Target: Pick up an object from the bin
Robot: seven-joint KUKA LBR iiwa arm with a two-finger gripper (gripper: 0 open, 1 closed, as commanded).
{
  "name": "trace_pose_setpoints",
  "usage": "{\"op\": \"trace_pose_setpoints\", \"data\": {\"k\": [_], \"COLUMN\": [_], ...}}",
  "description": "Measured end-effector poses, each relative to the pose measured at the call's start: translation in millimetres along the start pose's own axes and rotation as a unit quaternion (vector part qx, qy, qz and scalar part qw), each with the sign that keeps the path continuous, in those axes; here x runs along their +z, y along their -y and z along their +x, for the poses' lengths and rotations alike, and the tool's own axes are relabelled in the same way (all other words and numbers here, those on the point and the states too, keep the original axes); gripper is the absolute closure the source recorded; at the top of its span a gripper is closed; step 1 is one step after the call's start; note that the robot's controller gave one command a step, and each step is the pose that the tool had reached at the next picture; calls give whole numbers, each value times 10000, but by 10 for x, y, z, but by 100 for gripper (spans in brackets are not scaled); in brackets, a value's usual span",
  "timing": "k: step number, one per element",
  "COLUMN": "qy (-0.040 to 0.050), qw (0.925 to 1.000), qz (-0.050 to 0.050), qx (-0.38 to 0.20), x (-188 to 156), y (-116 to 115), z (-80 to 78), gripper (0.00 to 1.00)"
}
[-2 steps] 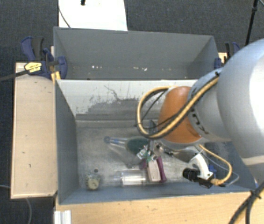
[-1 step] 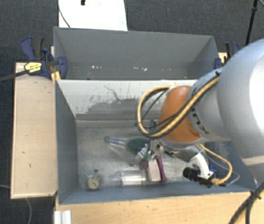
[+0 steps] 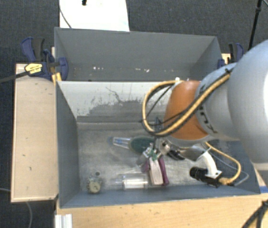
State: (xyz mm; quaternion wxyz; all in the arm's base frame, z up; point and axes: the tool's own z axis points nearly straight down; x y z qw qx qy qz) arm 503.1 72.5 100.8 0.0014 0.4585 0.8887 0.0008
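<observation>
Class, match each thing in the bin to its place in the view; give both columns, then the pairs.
1 round tan thing
2 clear tube
3 dark green thing
4 purple block

A rightmost of the four
B uppermost in view
C leftmost
D between the round tan thing and the purple block

Pairs: 1-C, 2-D, 3-B, 4-A

I find no legible text, label, brand, number or sign. The mauve packet (image 3: 158,172), toward the near wall of the grey bin (image 3: 69,141), carries nothing I can make out.
</observation>
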Motion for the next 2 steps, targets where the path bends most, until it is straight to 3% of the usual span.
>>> {"op": "trace_pose_setpoints", "data": {"k": [2], "qy": [1], "qw": [10000], "qz": [-2], "qx": [-51], "x": [-929], "y": [-17], "z": [-18], "gripper": [100]}}
